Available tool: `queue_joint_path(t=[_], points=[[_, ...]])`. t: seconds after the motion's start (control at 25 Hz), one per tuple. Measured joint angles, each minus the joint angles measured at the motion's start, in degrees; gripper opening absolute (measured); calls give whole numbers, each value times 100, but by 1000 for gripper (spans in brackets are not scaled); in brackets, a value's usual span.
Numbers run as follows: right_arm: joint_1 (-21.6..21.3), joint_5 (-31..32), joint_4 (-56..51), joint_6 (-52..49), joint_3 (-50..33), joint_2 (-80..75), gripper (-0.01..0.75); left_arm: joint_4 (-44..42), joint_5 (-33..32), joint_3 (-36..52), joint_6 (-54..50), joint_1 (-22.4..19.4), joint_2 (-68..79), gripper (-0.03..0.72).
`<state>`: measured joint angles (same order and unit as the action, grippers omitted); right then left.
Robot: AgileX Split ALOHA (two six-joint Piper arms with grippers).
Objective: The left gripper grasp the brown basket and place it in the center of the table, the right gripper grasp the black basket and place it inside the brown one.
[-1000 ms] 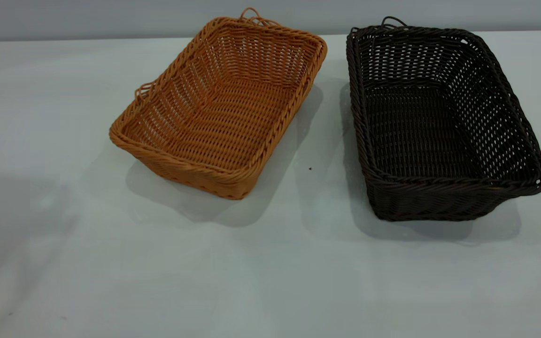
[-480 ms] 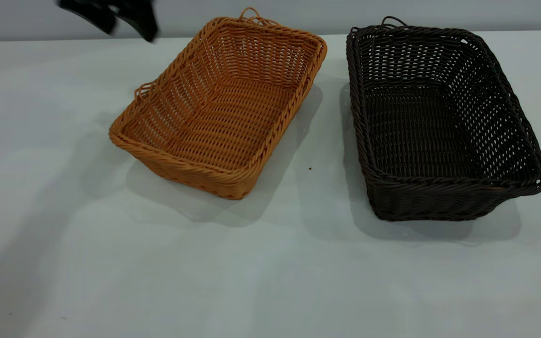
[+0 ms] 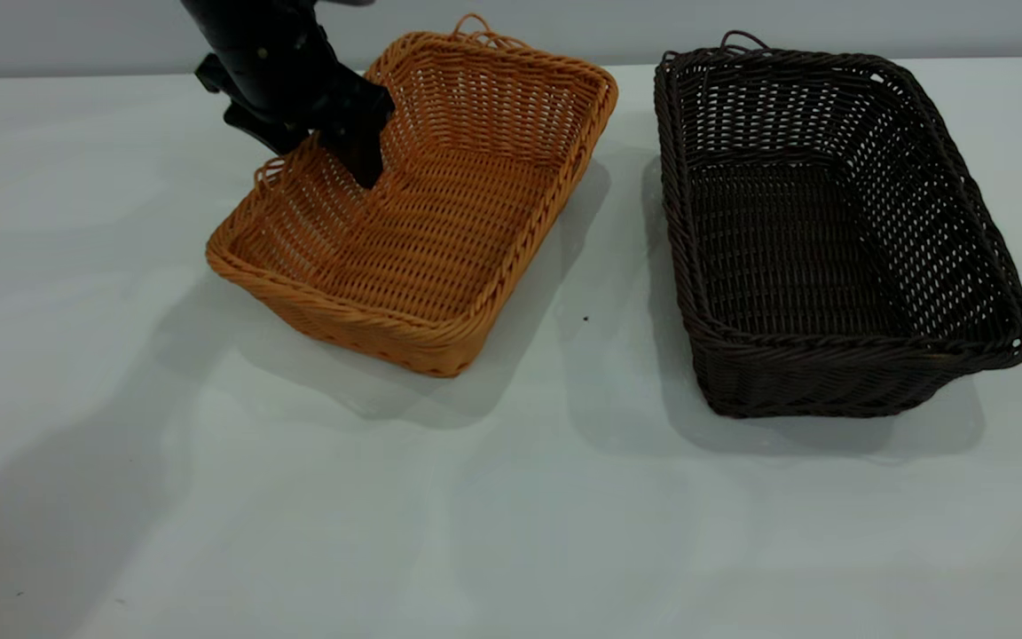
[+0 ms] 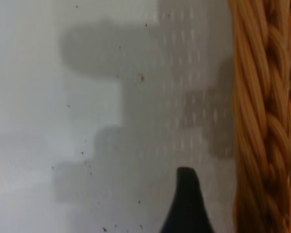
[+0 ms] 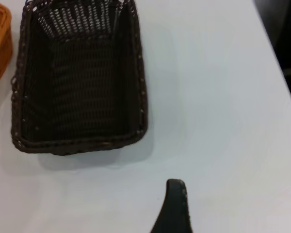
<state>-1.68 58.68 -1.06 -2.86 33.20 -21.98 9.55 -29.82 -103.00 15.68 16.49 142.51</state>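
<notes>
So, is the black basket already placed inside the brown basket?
No. In the exterior view the black basket stands on the table beside the brown basket, with bare tabletop between them.

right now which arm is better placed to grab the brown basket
Left. Its end effector is already down at the brown basket's left long rim, one finger inside and one outside. The right arm hangs back over bare table, beside the black basket.

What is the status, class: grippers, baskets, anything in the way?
Left gripper open, straddling brown basket's far-left rim. Right gripper high, off black basket, fingers unclear. Baskets side by side on table, not nested. Nothing blocking.
</notes>
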Motion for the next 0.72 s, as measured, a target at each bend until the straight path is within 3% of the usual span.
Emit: queue_joint_path(t=[0.08,0.28,0.52,0.72], points=[[0,-181,-192,0,257,-893,563,0,122,0,0,0,38,436],[0,-468,-1191,9,775,-3103,563,39,330,0,-7,-7,48,99],[58,-790,-3400,571,1005,-5772,563,10,199,0,19,-86,-578,79],[455,-980,-5329,1545,1083,-7950,563,-22,259,0,41,-336,-1354,79]])
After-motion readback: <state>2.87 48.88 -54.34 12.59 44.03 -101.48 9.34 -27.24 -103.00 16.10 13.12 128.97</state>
